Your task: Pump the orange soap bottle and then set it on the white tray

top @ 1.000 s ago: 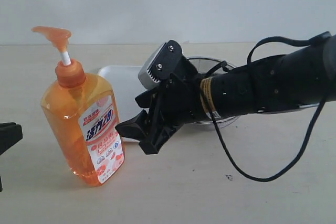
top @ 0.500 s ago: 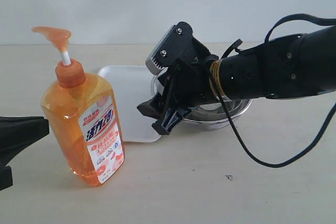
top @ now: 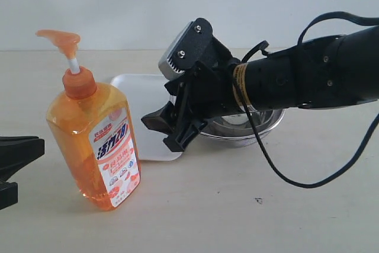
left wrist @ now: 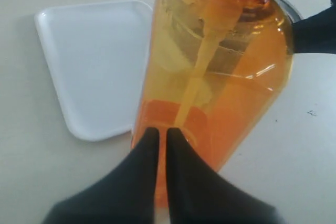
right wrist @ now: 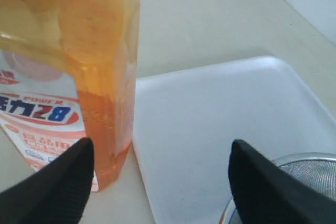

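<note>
The orange soap bottle [top: 95, 140] stands upright on the table, its pump head [top: 59, 38] raised on a white stem. Behind and to its right lies the white tray [top: 145, 111]. My right gripper [top: 161, 134] hovers open over the tray's near edge, a short way right of the bottle, with nothing between its fingers. In the right wrist view the bottle [right wrist: 79, 77] is beside one fingertip [right wrist: 58, 182] and the tray [right wrist: 220, 119] lies under the gap. My left gripper [top: 12, 164] sits at the left edge, apart from the bottle. Its fingers [left wrist: 149, 145] are shut, pointing at the bottle's base [left wrist: 220, 77].
A steel mesh strainer bowl [top: 254, 124] sits behind the right arm, touching the tray's right side. A black cable [top: 296, 179] loops down from the right arm towards the table. A pale wall runs along the table's far edge.
The right gripper first pulled up and right away from the bottle, then swung back left over the tray's edge. The left gripper reached in from the left, then drew back slightly.
</note>
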Robot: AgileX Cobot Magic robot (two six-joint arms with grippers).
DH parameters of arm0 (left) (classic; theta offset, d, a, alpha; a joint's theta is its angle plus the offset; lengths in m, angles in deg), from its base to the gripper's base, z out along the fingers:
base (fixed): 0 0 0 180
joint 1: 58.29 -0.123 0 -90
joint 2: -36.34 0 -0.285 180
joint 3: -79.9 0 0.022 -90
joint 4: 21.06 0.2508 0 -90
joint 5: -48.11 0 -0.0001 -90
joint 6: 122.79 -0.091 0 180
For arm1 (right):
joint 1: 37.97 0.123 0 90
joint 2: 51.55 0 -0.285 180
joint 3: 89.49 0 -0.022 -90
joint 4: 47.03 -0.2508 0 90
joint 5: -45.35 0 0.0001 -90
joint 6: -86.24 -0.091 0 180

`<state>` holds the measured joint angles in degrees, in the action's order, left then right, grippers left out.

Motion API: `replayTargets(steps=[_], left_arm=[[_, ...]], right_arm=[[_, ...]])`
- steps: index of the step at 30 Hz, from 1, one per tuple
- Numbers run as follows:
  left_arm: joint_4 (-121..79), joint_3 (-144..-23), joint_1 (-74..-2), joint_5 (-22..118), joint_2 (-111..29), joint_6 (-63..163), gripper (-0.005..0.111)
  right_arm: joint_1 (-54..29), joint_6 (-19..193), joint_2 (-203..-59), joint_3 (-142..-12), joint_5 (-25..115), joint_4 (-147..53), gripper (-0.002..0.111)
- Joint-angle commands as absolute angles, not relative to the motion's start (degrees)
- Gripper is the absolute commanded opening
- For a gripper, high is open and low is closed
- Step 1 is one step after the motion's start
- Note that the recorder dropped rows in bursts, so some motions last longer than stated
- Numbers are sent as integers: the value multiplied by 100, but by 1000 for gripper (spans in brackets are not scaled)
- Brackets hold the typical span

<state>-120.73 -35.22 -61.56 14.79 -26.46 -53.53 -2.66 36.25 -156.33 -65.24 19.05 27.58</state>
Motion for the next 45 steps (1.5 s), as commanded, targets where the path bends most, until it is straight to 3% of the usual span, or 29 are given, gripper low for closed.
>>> replayTargets(steps=[1, 2, 3, 4, 9, 16, 28, 45], left_arm=[[-12101, -3563, -6165, 1343, -2640, -5372, 5], [-12101, -3563, -6165, 1343, -2640, -5335, 5], [-12101, -3563, -6165, 1310, -2640, -5310, 5], [-12101, -3563, -6165, 1179, -2640, -5295, 5], [-12101, -3544, -6165, 270, -2640, -5271, 5], [-11631, -3503, -6165, -711, -2692, -5125, 5], [-12101, -2990, -6165, -1200, -2761, -5886, 5], [-12101, -3280, -6165, -1335, -4241, -6495, 5]], right_arm=[[-305, 3712, -15590, -6558, 2061, 2737, 46], [-305, 3793, -15590, -6558, 2095, 2690, 26], [-305, 3892, -15590, -6558, 2120, 2644, 18], [-305, 4314, -15590, -6558, 2253, 2314, 0], [-305, 5509, -15717, -7170, 2477, 1527, 0], [-305, 5561, -16476, -8027, 1888, 2413, 0], [-305, 3758, -16858, -8911, 677, 4531, 0], [-305, 3150, -16858, -8911, 56, 5292, 0]])
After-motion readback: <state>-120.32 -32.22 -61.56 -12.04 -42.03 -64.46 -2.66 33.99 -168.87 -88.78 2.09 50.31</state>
